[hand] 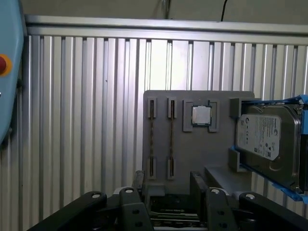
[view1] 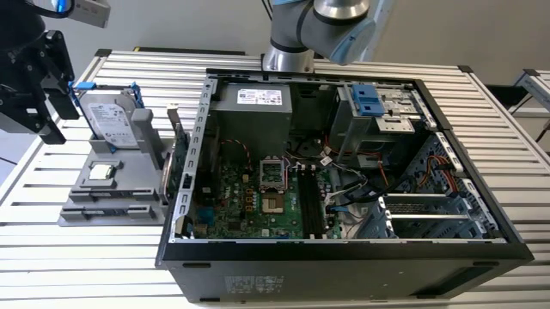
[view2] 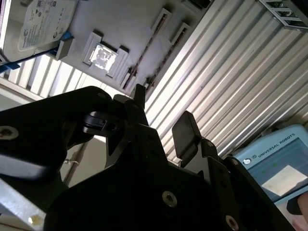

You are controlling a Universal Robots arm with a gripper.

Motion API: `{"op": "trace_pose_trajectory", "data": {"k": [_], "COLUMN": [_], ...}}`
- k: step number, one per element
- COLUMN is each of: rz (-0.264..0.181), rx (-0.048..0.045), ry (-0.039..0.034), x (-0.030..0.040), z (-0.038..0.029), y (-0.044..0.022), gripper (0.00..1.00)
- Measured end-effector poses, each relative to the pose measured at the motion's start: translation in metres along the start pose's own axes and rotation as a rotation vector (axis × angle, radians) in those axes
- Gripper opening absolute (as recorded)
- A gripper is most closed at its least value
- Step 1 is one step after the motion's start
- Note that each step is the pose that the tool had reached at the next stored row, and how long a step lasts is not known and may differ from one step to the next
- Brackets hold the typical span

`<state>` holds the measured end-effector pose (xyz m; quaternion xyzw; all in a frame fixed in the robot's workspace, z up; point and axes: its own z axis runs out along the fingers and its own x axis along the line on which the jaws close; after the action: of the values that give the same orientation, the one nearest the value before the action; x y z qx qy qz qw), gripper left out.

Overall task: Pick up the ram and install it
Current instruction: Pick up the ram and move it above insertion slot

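The slatted counter (view1: 77,270) carries the open computer case (view1: 344,257) and, beside it, a grey holder (hand: 202,149) with a hard drive (hand: 262,137). My pincer (hand: 168,175) hangs clear of that holder and faces it, fingers (hand: 197,185) spread with nothing between them. The ram (hand: 172,139) stands on edge in a narrow holder slot, near the processor chip (hand: 200,115). It is a long thin strip, brownish along its edge, and its chips are hidden from here. For a good grasp, I judge I should centre along its length, flank its flat faces and descend straight.
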<state>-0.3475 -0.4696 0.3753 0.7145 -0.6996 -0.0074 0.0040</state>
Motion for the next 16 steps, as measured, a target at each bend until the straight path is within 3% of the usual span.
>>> {"op": "trace_pose_trajectory", "data": {"k": [16], "rz": [0.0], "rx": [0.0029], "ry": [0.0003], "x": [0.0], "z": [0.0094], "y": [-0.0001], "gripper": [1.0]}}
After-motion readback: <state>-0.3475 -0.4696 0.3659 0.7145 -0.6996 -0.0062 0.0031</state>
